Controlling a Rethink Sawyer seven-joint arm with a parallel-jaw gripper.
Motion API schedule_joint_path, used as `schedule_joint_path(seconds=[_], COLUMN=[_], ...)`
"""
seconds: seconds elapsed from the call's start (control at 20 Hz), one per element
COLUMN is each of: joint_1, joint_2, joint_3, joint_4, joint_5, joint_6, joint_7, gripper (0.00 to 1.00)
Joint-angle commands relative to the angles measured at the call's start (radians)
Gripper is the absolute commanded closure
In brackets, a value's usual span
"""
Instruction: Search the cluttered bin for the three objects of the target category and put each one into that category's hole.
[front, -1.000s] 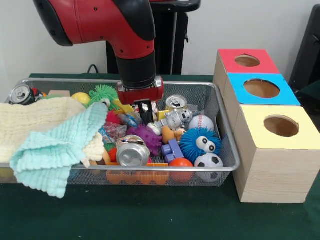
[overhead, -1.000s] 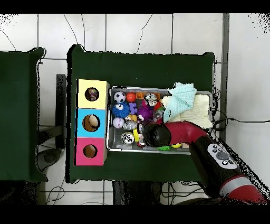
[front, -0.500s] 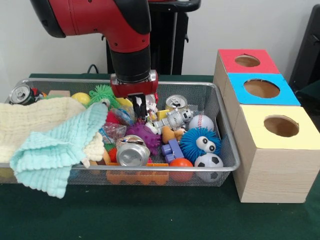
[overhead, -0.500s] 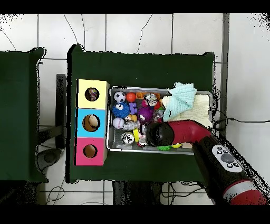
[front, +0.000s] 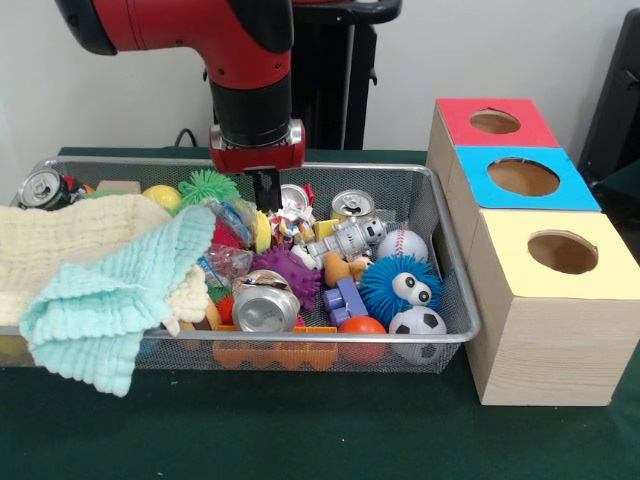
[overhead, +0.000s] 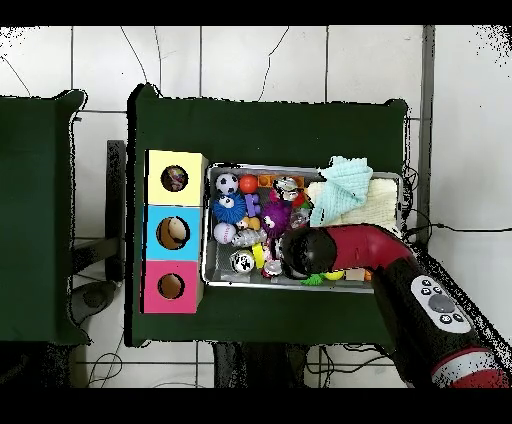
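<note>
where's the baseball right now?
Front view: the baseball lies in the wire bin, toward its right wall, behind the blue fuzzy ball and just right of the silver robot toy.

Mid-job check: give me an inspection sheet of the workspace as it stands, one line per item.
Surface: dark green table cover under bin and boxes.
Job's things: wire mesh bin full of toys; red box, blue box and yellow box, each with a round top hole.
Clutter: cream cloth and mint cloth draped over the bin's edge; cans, baseball, soccer ball, blue fuzzy toy.
Claw: claw hangs above the bin's rear middle; open or shut cannot be told.
Cables: black cable behind the bin.
Surroundings: white tiled floor.
</note>
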Motion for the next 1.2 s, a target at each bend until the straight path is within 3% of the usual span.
schedule_joint_path(seconds=[0.05, 0.35, 0.4, 1.2], joint_1=[-0.027, -0.031, -0.032, -0.021], joint_2=[-0.011, 0.022, 0.023, 0.049], joint_3=[0.090, 0.087, 0.092, 0.094], joint_4=[-0.040, -0.016, -0.018, -0.047], joint_5=[0.037, 0.016, 0.010, 0.007], joint_6=[0.151, 0.057, 0.063, 0.116], joint_7=[-0.192, -0.122, -0.129, -0.148], gripper=[1.00, 1.00, 0.00, 0.00])
